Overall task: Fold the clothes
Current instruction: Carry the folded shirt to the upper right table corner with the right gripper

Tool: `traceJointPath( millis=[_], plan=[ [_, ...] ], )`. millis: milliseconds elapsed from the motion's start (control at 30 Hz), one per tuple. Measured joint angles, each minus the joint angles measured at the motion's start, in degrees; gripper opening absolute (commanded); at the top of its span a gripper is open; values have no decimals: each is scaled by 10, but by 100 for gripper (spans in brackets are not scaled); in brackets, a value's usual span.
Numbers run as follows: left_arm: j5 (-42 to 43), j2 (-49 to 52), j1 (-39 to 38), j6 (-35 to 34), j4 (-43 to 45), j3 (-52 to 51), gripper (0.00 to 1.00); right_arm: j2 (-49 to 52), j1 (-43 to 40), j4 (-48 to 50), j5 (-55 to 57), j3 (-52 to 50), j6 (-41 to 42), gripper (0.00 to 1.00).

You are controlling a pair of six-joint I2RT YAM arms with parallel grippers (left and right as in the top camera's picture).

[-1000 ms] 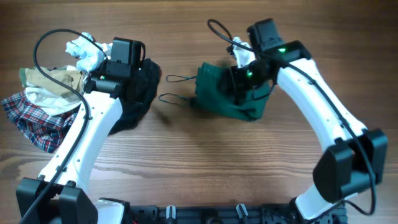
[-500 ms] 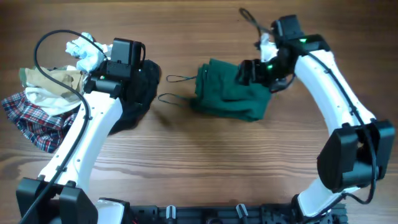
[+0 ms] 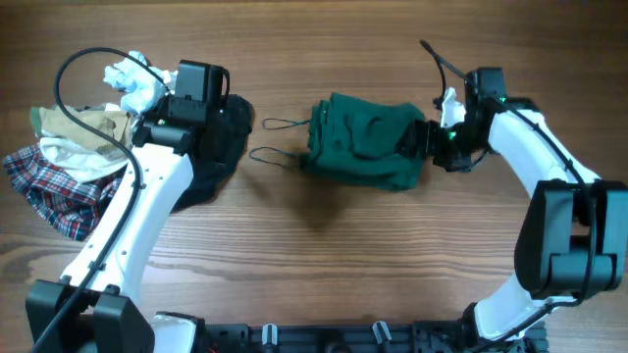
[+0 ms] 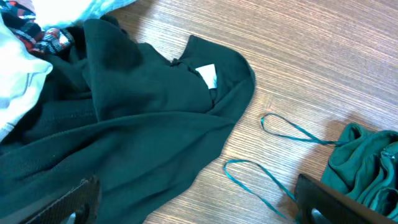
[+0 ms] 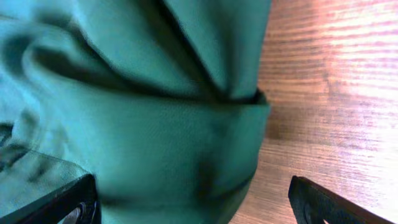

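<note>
A dark green garment (image 3: 365, 141) lies bunched at the table's middle, with two thin drawstring loops (image 3: 275, 125) trailing left of it. It covers the left and middle of the right wrist view (image 5: 137, 118). My right gripper (image 3: 424, 140) is open at its right edge, fingers spread and holding nothing. A black garment (image 3: 218, 147) lies left of centre and covers the left half of the left wrist view (image 4: 118, 124). My left gripper (image 3: 211, 123) hovers open over it. White (image 3: 130, 80), beige (image 3: 78, 137) and red-blue plaid (image 3: 44, 186) garments are piled at the far left.
The drawstring loops (image 4: 283, 127) lie on bare wood between the black and green garments. Black cables run from both arms. Bare wooden table (image 3: 334, 255) lies in front of the clothes.
My right gripper has let go of the green garment and moved right and down, off its top to its right edge. The garment has settled flatter. The left arm has not moved.
</note>
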Motion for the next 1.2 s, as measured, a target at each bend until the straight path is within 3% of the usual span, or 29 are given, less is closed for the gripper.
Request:
traceJointPath(
  millis=[200, 267, 300, 333, 400, 467, 733, 1200],
  plan=[
    [2, 0, 0, 0, -1, 0, 100, -1, 9, 139, -60, -76, 39, 98],
    [2, 0, 0, 0, -1, 0, 100, -1, 21, 150, -70, -81, 50, 72],
    [2, 0, 0, 0, -1, 0, 100, -1, 31, 154, -71, -82, 56, 47],
    [2, 0, 0, 0, -1, 0, 100, -1, 37, 155, -72, -85, 63, 33],
    [2, 0, 0, 0, -2, 0, 100, -1, 44, 175, -74, -87, 74, 17],
    [2, 0, 0, 0, -4, 0, 100, -1, 43, 191, -75, -89, 82, 7],
    [2, 0, 0, 0, -9, 0, 100, -1, -34, 200, -76, -36, 87, 4],
    [4, 0, 0, 0, -8, 0, 100, -1, -454, 249, -17, 2, 196, 4]
  ],
)
